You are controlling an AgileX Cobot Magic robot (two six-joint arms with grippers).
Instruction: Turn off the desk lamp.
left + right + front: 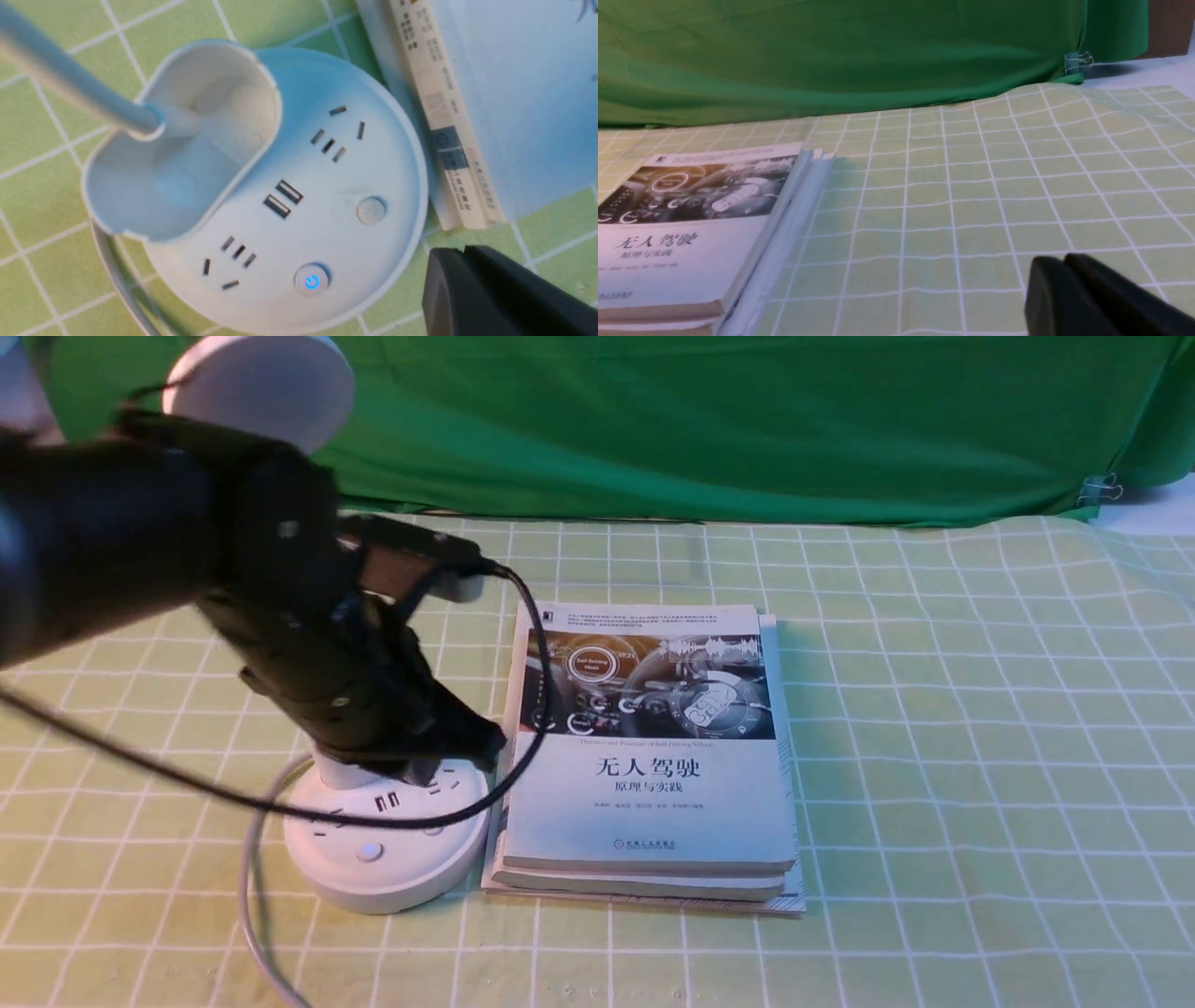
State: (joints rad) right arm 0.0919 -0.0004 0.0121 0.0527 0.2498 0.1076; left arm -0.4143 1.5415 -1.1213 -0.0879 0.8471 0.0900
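Observation:
The white desk lamp stands at the front left, its round base (383,863) touching the books. Its disc head (257,383) shows at the top left, above my left arm. The left wrist view shows the base (299,186) from above, with the cup holder (187,140), gooseneck (70,79), sockets, two USB ports, a plain button (371,210) and a power button (311,281) glowing blue. My left gripper (484,742) (460,254) is shut and empty, its tip just above the base's right rim, near the books. My right gripper (1064,263) is shut and empty, well above the cloth.
A stack of books (653,756) (691,224) lies right of the lamp on the green checked cloth (980,756). The lamp's pale cord (254,896) curls off the front left. My arm's black cable (532,644) hangs over the base. A green backdrop (747,420) closes the far side.

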